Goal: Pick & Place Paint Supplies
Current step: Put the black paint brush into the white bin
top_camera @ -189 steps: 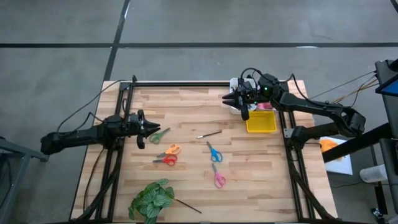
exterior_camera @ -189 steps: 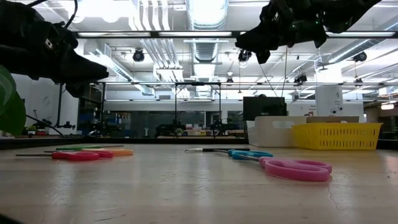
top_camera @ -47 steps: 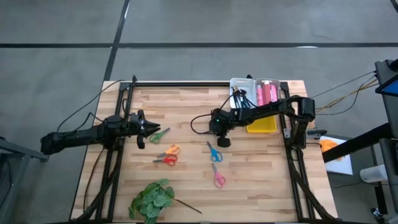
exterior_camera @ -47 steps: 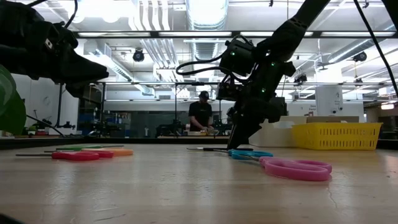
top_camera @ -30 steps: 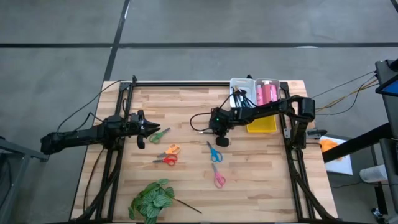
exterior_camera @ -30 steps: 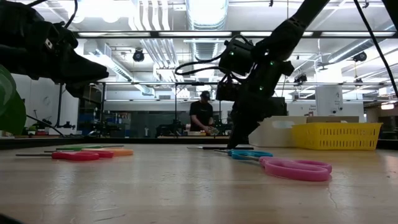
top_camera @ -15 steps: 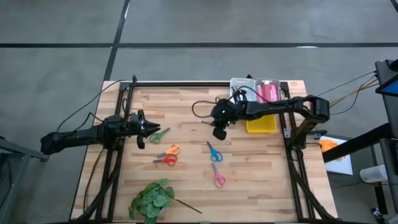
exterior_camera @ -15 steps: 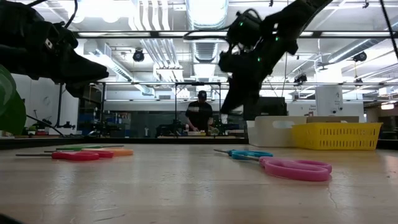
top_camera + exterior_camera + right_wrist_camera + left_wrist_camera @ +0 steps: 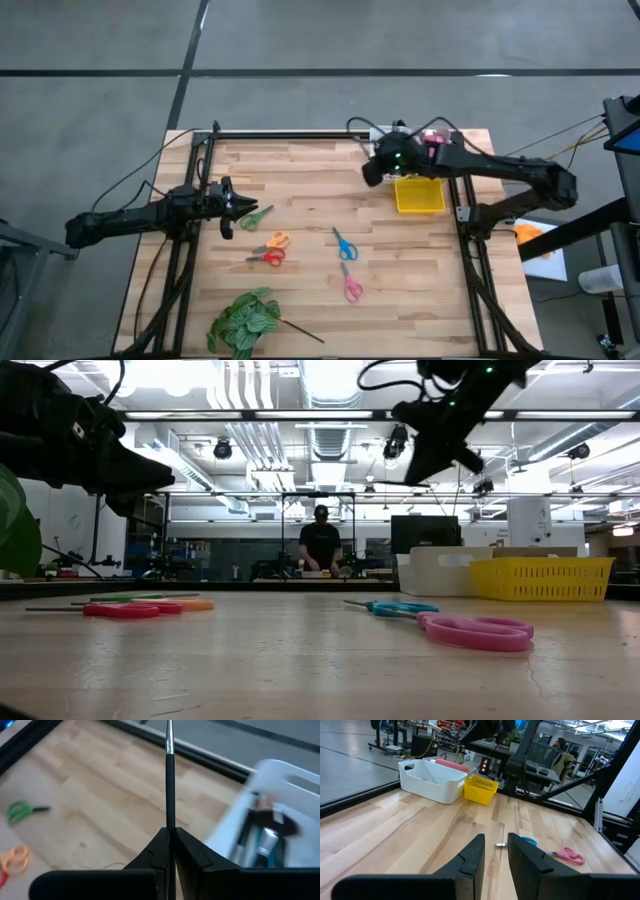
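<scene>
My right gripper (image 9: pixel 372 171) hangs high over the table's far right part, next to the white bin (image 9: pixel 260 815), and is shut on a thin dark-handled brush (image 9: pixel 169 780). The bin holds other brushes (image 9: pixel 264 840); a separate bin beside it holds pink tubes (image 9: pixel 433 143). Green (image 9: pixel 256 216), orange (image 9: pixel 277 240), red (image 9: pixel 268 257), blue (image 9: pixel 344 244) and pink scissors (image 9: pixel 352 289) lie flat on the wood. A dark stem sticks out from the plant. My left gripper (image 9: pixel 240 204) waits open at the table's left, just above the green scissors. My right gripper pinches the brush's dark handle (image 9: pixel 169 822) between its two fingers. The brush runs along the fingers and sticks out straight ahead of them, metal ferrule end (image 9: pixel 169 742) away from the gripper. It is lifted clear of the table.
A yellow basket (image 9: pixel 420 195) stands on the near side of the white bin, at the right edge. A green leafy plant (image 9: pixel 240 322) lies at the near left. A black frame rail (image 9: pixel 290 135) runs along the far edge. A person stands in the room behind.
My right gripper has risen from the middle of the table and gone toward the far right, to the white bin, rolling as it went. It stays shut on the brush, which has left the wood and is now carried clear.
</scene>
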